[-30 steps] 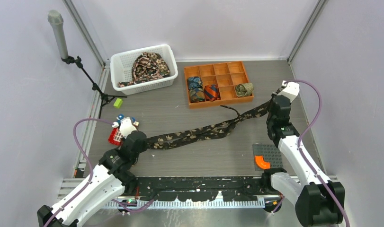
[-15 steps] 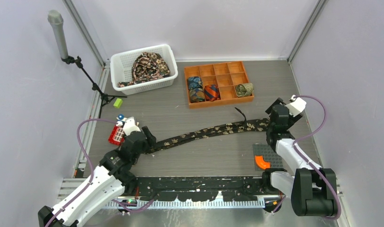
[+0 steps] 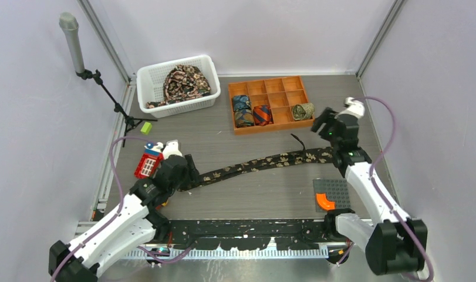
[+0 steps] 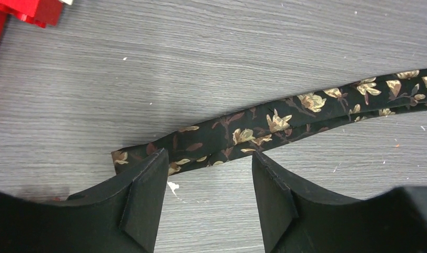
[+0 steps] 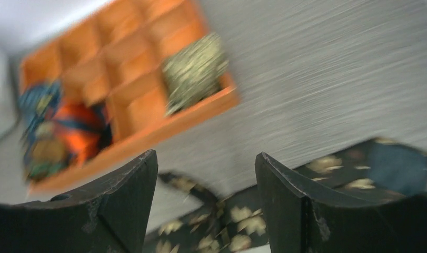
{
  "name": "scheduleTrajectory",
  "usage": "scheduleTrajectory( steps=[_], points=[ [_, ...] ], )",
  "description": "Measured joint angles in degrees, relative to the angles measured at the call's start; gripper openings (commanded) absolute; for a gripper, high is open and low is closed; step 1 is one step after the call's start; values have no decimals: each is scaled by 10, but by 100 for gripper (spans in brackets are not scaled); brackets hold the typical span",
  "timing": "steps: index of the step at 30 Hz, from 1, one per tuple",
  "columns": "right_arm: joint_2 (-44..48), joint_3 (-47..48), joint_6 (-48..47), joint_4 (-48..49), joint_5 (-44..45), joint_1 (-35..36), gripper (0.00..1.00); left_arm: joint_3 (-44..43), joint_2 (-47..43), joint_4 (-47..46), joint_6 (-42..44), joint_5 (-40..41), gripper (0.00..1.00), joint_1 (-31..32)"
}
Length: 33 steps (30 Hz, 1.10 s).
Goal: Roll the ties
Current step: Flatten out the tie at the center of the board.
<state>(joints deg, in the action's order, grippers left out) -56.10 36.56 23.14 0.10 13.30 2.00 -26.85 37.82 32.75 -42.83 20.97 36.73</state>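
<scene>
Tie (image 3: 264, 162) lies flat on the desk (image 3: 253, 200)
Left hand (image 4: 207, 156) is spread wide over one end, holding nothing. Right hand (image 5: 206, 161) is spread wide above the other end, holding nothing.

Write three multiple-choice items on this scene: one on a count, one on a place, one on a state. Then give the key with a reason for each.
1. How many rolled ties sit in the orange tray?
A. one
B. four
C. six

2. Where does the long black flowered tie lie?
A. stretched out flat on the table
B. in a basket
C. draped across the tray

3. How is the left end effector?
A. shut on the tie
B. shut on a red toy
C. open over the tie's end

Key:
1 B: a blue, a brown-and-blue, an orange-red and an olive roll show in the tray.
2 A: the top view shows it lying along the bare table.
3 C: the left wrist view shows its fingers spread, with the tie running between them.
</scene>
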Motion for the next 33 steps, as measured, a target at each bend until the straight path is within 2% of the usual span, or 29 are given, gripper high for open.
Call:
scheduleTrajectory(
  steps=[5,9,14,18,25,27,29,31,33],
  points=[
    [-87,49,-39,-67,-96,106,74,-38,98,-14,14,-26,49,0],
    [-139,64,-72,-98,-117,139,73,-78,186,-20,30,-48,41,0],
    [-192,86,-111,-127,-108,153,72,-119,250,-28,49,-75,40,-1],
    [-220,97,-134,-135,-86,167,72,-121,254,-34,56,-90,40,-1],
    [-292,140,-181,-141,5,191,70,-107,241,-42,56,-106,38,-1],
    [-308,147,-192,-138,24,193,61,-102,234,-42,56,-108,38,-1],
    [-315,147,-204,-137,44,194,34,-97,226,-43,55,-108,38,-1],
    [-322,150,-215,-137,66,194,12,-91,218,-43,54,-110,37,-1],
    [-331,157,-218,-136,84,194,2,-87,212,-43,53,-110,37,-1]
  ],
)
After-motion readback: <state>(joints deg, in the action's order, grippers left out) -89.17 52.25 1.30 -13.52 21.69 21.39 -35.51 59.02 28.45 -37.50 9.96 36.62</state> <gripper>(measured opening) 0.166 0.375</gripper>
